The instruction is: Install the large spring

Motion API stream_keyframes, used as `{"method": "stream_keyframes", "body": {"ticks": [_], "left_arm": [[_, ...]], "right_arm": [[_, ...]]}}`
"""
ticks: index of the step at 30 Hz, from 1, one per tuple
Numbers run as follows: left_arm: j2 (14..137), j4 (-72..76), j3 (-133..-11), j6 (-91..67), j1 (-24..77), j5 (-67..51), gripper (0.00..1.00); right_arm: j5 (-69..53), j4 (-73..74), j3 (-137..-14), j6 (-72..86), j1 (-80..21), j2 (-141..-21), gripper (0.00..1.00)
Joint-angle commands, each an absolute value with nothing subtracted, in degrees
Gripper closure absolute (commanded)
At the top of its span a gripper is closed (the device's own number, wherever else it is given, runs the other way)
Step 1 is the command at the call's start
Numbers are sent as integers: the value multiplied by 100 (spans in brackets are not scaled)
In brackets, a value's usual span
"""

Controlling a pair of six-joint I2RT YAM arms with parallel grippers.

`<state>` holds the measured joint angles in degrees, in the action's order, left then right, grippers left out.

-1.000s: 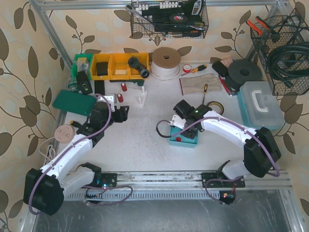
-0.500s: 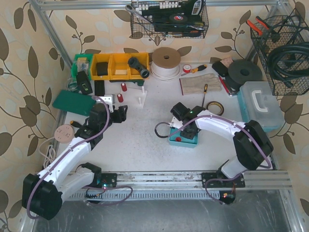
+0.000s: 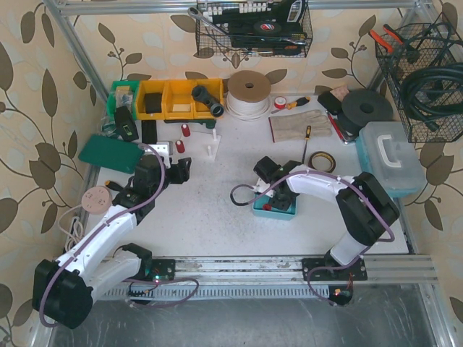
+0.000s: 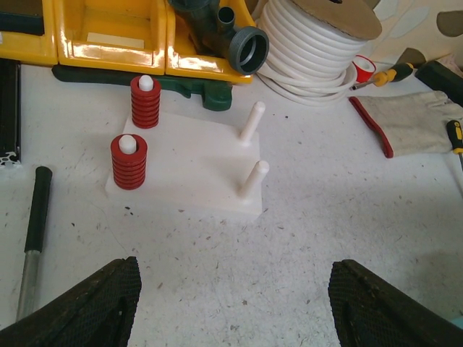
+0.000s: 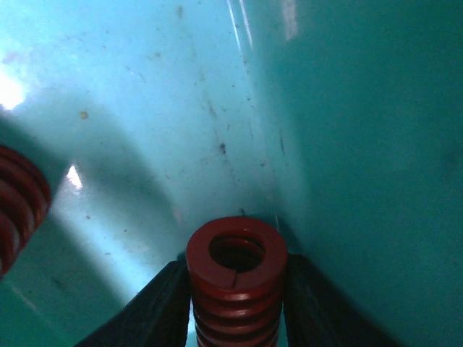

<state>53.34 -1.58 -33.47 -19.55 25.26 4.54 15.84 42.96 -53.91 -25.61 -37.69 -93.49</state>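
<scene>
Large spring, teal tray.
Right wrist view alone shows right claw gripping it beside tray wall; left claw wide, empty, open desk before peg base.

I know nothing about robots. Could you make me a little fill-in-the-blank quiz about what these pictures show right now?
1. On the white peg plate, ___ of the four pegs carry springs.
2. The right gripper clasps a spring inside the teal tray; that spring's colour is ___.
3. The left gripper hovers in front of the plate with its jaws ___ and nothing between them.

Missing words: two; red; open.
</scene>
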Motion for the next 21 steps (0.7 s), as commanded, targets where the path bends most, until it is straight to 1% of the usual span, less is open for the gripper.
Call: {"method": "stream_keyframes", "body": {"ticks": [1,5,9,14,18,21], "left_arm": [[5309,-9,-3339,-1881,2608,560,26],[5300,-9,-3339,-1872,2619,556,26],[5295,0,-3334,-1872,2628,581,26],[5275,-17,-3331,-1868,2636,644,26],[5223,-18,-3305,-1872,2632,702,26],[5221,-20,-3288,-1872,2637,726,26]], "right_arm": [[1398,4262,-5262,-2462,-3744,-9601,61],[1377,4229,-5264,-2443,-3744,-9689,60],[1360,4216,-5309,-2472,-3745,-9550,71],[1151,4231,-5359,-2504,-3748,-9072,84],[1249,4367,-5370,-2519,-3754,-8791,89],[1277,4375,-5329,-2514,-3753,-8558,90]]}}
